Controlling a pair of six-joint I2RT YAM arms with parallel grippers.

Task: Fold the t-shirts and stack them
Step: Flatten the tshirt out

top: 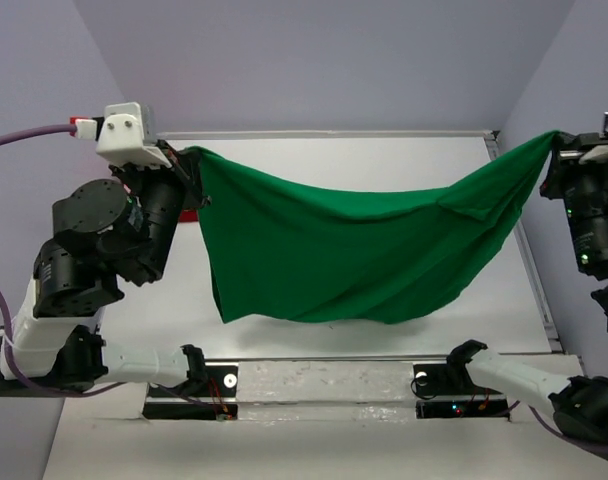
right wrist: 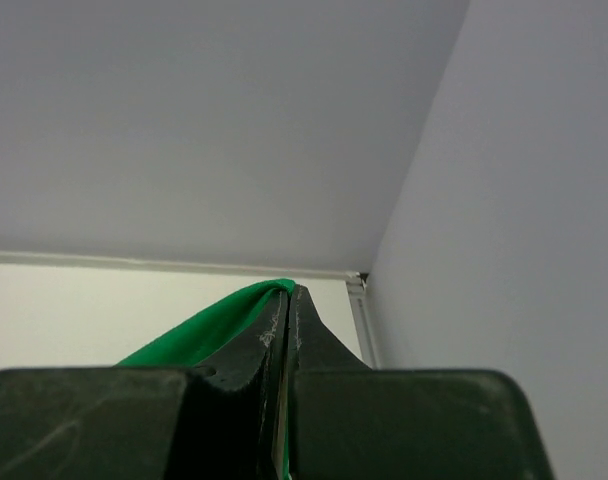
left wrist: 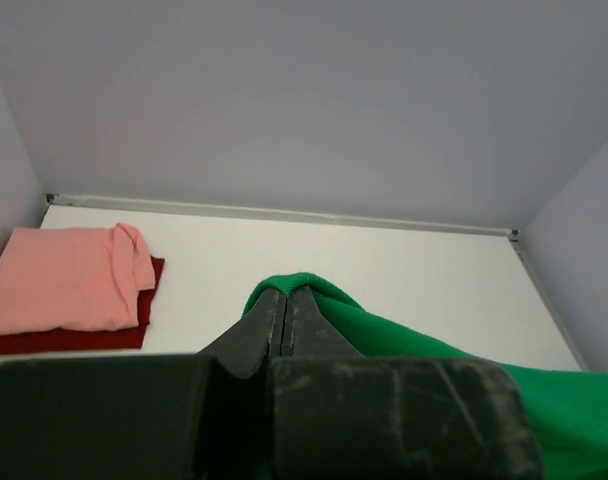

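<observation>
Green t-shirt [top: 334, 250] hangs spread over the table [top: 314, 155], sagging at mid-span. Left gripper [left wrist: 286, 292] is clamped on one upper corner. Right gripper [right wrist: 287, 290] is clamped on the opposite corner, above the table's far right corner. Salmon pink t-shirt [left wrist: 64, 280] lies folded on the dark red t-shirt [left wrist: 74, 338] at the table's far left.

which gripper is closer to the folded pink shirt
Left. The left gripper, shut on a corner of the green shirt, hangs close by the pink shirt, which lies on the dark red shirt. The right gripper holds the opposite corner, by the right wall.
</observation>
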